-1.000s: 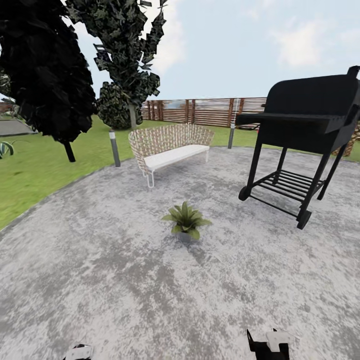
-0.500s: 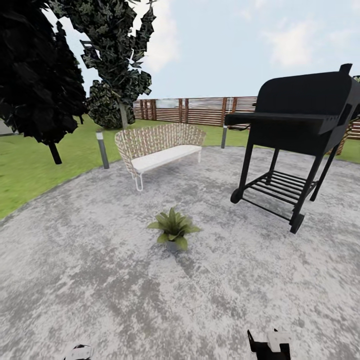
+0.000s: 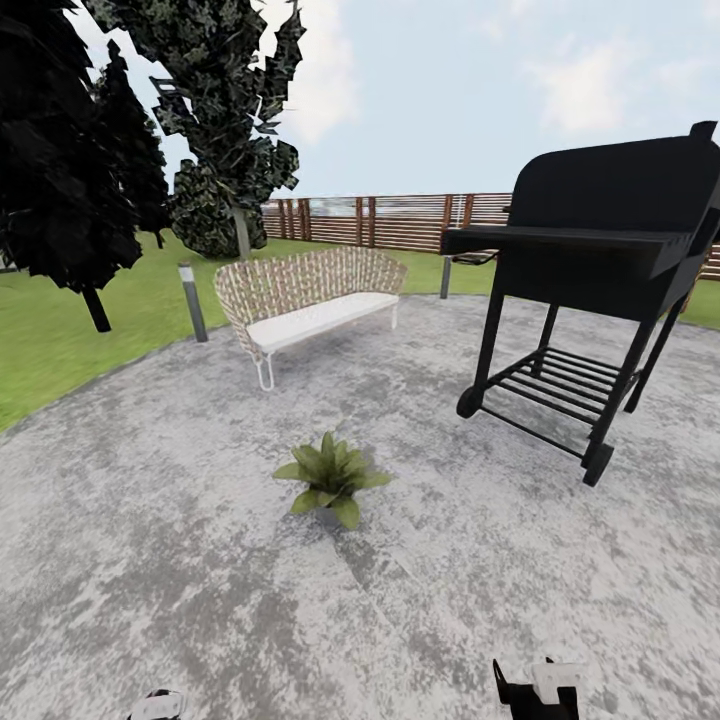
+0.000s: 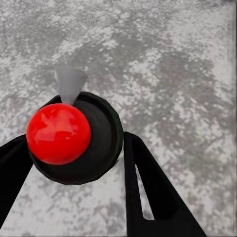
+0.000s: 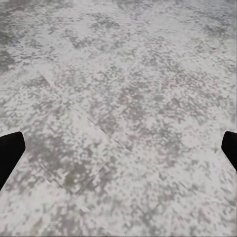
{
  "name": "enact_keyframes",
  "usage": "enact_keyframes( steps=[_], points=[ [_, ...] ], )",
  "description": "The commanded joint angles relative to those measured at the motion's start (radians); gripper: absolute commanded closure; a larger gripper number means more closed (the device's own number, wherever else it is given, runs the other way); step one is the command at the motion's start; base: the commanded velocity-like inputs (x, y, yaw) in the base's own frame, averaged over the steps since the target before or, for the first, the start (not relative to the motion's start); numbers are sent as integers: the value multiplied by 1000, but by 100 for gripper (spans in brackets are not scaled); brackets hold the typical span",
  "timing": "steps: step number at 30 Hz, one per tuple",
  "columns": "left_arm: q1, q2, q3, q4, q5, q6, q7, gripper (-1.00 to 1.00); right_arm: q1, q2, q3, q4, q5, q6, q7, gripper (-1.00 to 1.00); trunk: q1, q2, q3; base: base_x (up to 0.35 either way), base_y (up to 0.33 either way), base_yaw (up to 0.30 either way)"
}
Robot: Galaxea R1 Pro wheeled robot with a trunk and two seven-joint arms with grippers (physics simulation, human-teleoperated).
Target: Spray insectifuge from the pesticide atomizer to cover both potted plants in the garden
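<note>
— Potted plant [image 3: 331, 477]: where is it sitting from you?

— Straight ahead on the paving [image 3: 200, 560], well apart, a little nearer my left side. My left gripper [image 4: 84, 158] is clamping the atomizer [image 4: 79, 140], its grey nozzle pointing forward.

— And the right gripper [image 5: 118, 148]?

— Hanging wide open, holding nothing. I'm judging I need to close in before spraying.

Bright, even daylight under a pale blue sky [image 3: 480, 90] with soft white clouds. Shadows are faint; the mottled grey paving [image 3: 200, 560] shows only a soft dark patch beside the potted plant [image 3: 330, 478]. The trees [image 3: 70, 170] render nearly black. Straight lines bow toward the head view's edges. Textures look coarse and slightly blurred in both wrist views.
</note>
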Motion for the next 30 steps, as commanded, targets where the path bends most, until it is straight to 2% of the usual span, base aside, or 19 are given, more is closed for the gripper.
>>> enact_keyframes(
  steps=[1,30],
  points=[
    [-1,-1,9,1,-6,-3,-7,100,-1,0,0,1,2,-2,0,-100,0,0,-1,309,-143,0],
    [-1,0,10,-6,-3,-3,-7,100,-1,0,-1,1,0,-2,-2,-100,0,0,-1,309,-149,0]
  ],
)
